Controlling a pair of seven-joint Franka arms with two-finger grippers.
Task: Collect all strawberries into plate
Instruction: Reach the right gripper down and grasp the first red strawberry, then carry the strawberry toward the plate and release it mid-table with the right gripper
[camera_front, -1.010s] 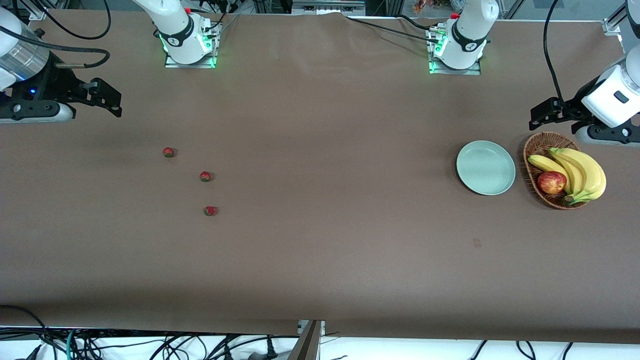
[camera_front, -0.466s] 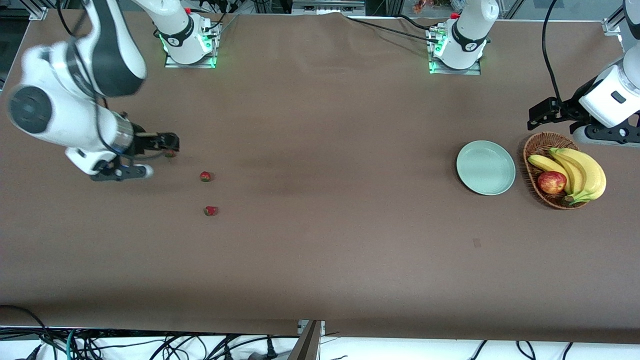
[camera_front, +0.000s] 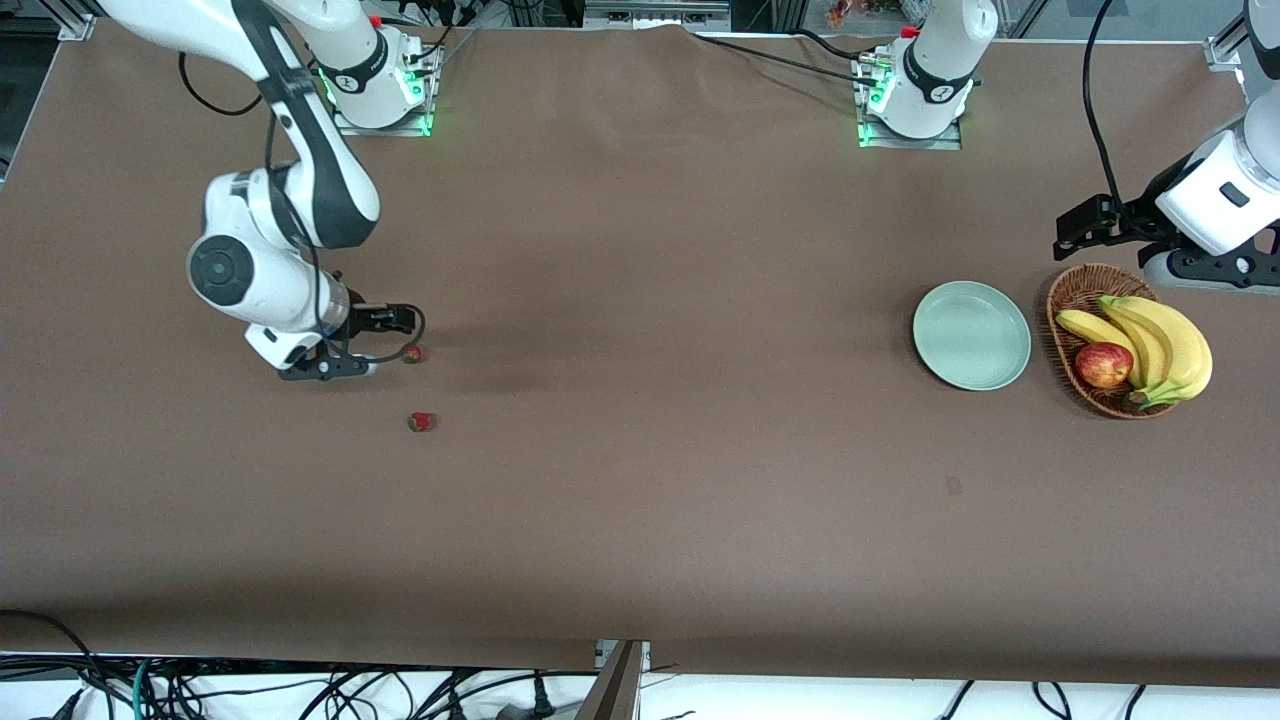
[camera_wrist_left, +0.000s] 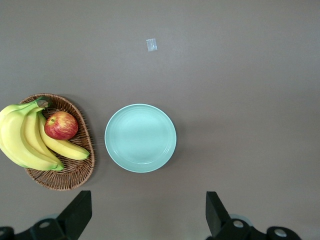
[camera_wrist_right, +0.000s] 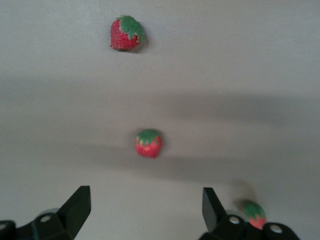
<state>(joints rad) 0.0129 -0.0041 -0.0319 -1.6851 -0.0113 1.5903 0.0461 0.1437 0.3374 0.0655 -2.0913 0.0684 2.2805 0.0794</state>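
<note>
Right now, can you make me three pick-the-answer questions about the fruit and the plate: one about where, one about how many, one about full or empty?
1. Where is the apple?
A. in the basket
B. on the plate
C. among the strawberries

2. How many strawberries are there?
A. one
B. three
C. five

3. How is the plate?
A. empty
B. full of strawberries
C. upside down

Answers:
1. A, the apple sits beside the bananas in the woven basket.
2. B, the right wrist view shows three red berries with green tops.
3. A, its mint-green surface is bare and nothing lies on it.
</note>
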